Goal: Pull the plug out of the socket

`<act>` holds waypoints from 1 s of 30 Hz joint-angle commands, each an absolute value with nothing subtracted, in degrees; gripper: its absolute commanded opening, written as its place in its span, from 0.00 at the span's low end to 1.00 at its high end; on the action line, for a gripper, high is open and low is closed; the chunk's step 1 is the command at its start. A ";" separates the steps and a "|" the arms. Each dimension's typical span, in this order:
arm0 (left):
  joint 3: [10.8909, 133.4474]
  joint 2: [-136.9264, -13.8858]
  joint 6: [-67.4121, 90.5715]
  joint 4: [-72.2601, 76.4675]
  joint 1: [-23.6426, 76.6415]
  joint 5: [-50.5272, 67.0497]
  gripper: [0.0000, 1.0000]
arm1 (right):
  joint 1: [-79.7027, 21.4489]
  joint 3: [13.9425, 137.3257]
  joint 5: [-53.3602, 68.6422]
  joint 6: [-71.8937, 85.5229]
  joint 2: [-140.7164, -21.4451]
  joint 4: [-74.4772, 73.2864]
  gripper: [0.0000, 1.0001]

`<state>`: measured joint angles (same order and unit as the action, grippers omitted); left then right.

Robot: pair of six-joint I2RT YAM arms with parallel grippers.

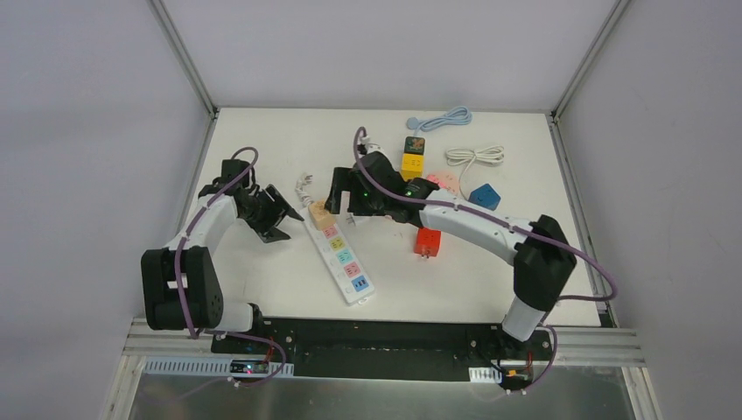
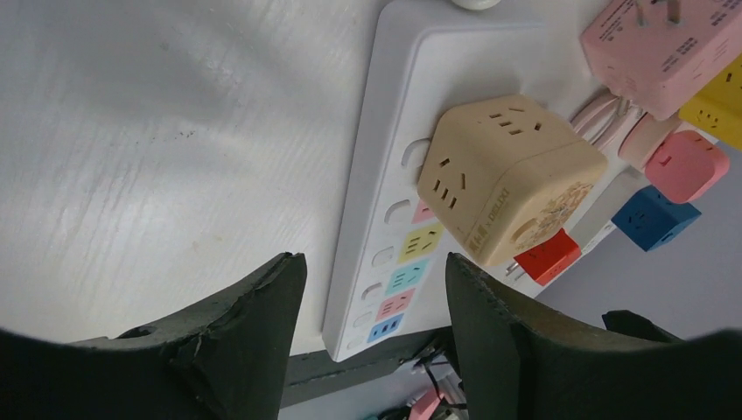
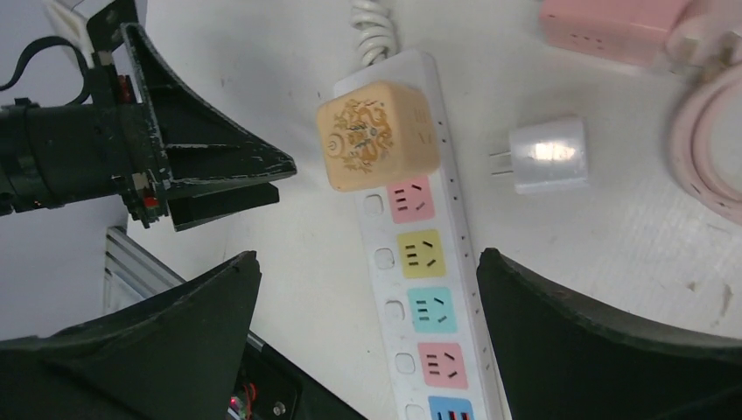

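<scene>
A beige cube plug (image 1: 321,215) (image 2: 509,178) (image 3: 376,136) sits in the top socket of a white power strip (image 1: 357,284) (image 2: 394,131) (image 3: 455,254) that has a row of coloured sockets. My left gripper (image 1: 282,216) (image 2: 374,259) is just left of the strip's top end, open, with nothing between its fingers. It also shows in the right wrist view as the left gripper (image 3: 219,175) beside the plug. My right gripper (image 1: 346,194) (image 3: 367,255) hovers just right of the plug, open and empty.
A small white charger (image 3: 547,156) lies right of the plug. A red cube (image 1: 428,241), blue cube (image 1: 484,196), yellow cube (image 1: 412,162), pink cube (image 3: 612,22), white cable (image 1: 474,156) and pale blue cable (image 1: 442,119) are scattered at the right and back.
</scene>
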<state>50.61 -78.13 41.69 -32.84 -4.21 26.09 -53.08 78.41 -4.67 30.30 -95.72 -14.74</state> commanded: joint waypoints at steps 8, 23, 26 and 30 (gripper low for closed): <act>52.83 -87.30 43.39 -28.44 -4.37 26.09 0.59 | -58.53 93.86 -10.20 12.01 -111.03 -14.44 0.96; 53.46 -94.84 47.93 -22.94 -3.87 26.51 0.53 | -58.87 104.27 -8.80 7.07 -122.87 -19.00 0.69; 53.06 -95.07 48.03 -23.12 -3.38 25.95 0.51 | -58.88 103.96 -8.49 7.53 -122.98 -18.35 0.60; 53.36 -95.85 47.50 -24.10 -2.01 25.71 0.49 | -58.93 104.67 -8.89 9.82 -123.25 -18.47 0.43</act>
